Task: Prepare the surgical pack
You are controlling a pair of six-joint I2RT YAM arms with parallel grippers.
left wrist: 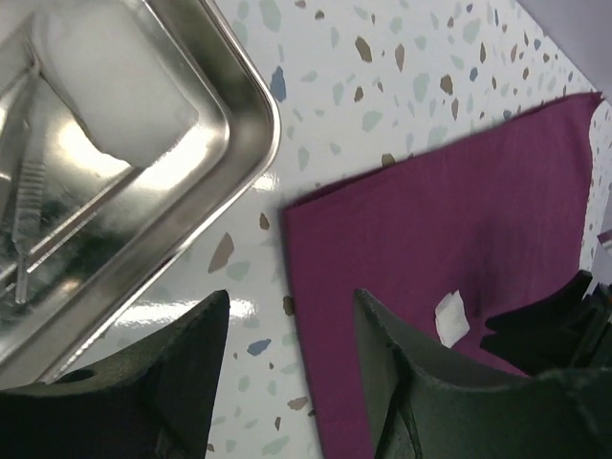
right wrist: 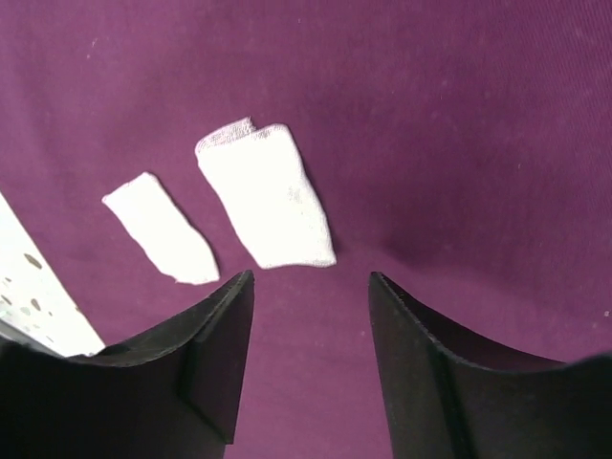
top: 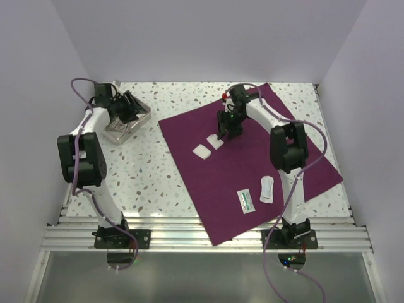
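While nothing is held, tray [top: 144, 119]: steel, far-L on table, under L arm; thin instrument [left wrist: 26, 206] + white pad [left wrist: 115, 86] seen inside.
left gripper [left wrist: 292, 304]: jaws spread, empty, hung by tray's edge; bare table + cloth's edge framed btwn the fingers.
risk L: rim could be clipped on descent, so tray gets shoved or tipped. Instrument lies flat on slick steel and is judged likely to slip from a pinch.
surgical pack [top: 221, 183]: maroon cloth spread flat, set diagonal, centre-R of table; near corner lapped over table edge onto rails [top: 170, 235].
risk cloth: if fabric is pinched w/ an item, sheet gets lifted or wrinkled and items shift. Overhung corner could be dragged by R arm's cable [top: 273, 235].
gauze pieces [right wrist: 268, 196]: two, side by side but apart, on cloth's far-L part.
right gripper [right wrist: 311, 282]: jaws spread, empty, low over cloth, just beside the bigger gauze.
risk R: both pieces could be caught in one close, or one nudged askew.
green-print packet [top: 246, 202], white packet [top: 266, 189]: on cloth near R arm's lower link; could be swept if arm is swung low.
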